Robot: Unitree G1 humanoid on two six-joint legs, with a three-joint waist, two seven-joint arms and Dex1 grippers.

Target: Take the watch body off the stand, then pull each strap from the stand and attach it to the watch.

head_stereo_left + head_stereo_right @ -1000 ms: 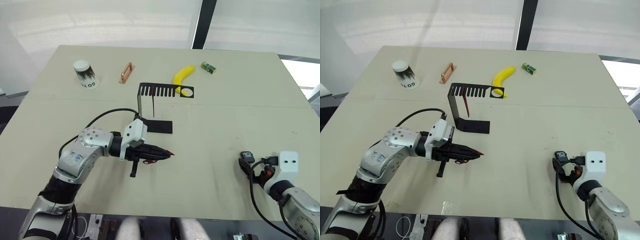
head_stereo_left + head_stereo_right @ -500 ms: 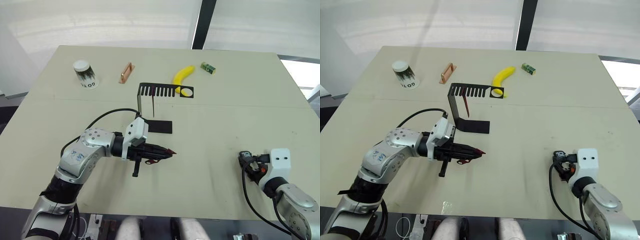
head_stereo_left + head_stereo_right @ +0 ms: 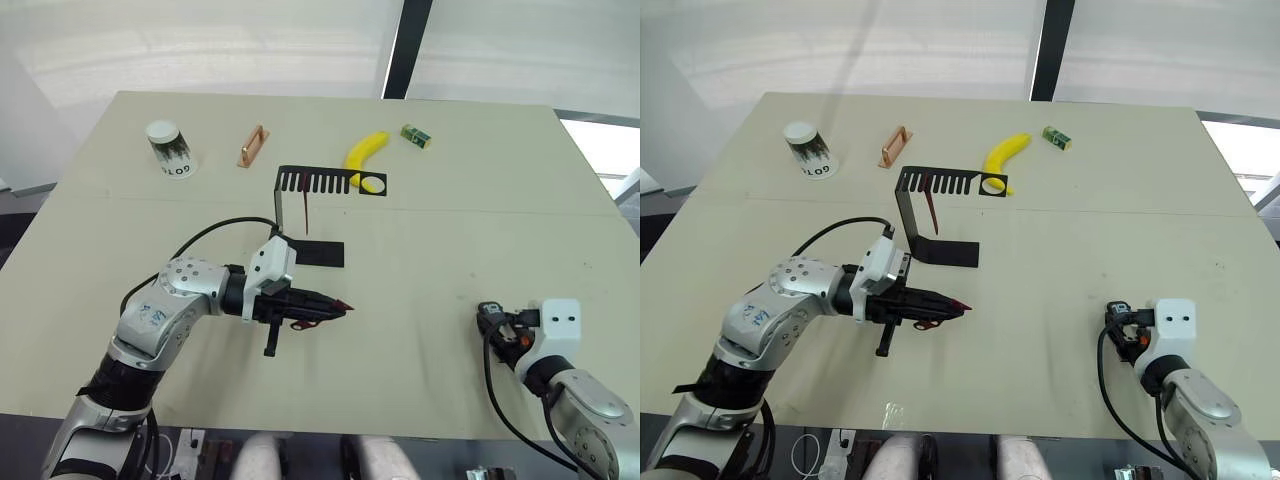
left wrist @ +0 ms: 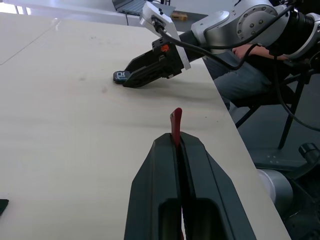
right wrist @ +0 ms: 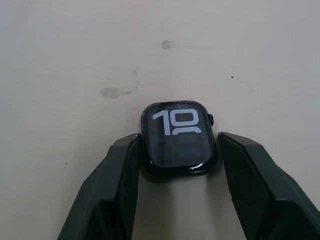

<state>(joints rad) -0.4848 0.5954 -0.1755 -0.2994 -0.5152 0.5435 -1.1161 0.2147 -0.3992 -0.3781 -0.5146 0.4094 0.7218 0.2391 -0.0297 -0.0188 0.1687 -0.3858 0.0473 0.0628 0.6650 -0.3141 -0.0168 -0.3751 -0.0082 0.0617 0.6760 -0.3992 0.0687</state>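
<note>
Two grippers work low over the desk's near half. Near the right edge, the right gripper (image 5: 177, 195) has its fingers apart around the watch body (image 5: 178, 138), which lies flat between them. The left gripper (image 4: 177, 147) pinches one strap (image 4: 175, 122) tight. Farther back, at mid-desk, the stand (image 3: 936, 215) holds the other strap (image 3: 931, 211).
</note>
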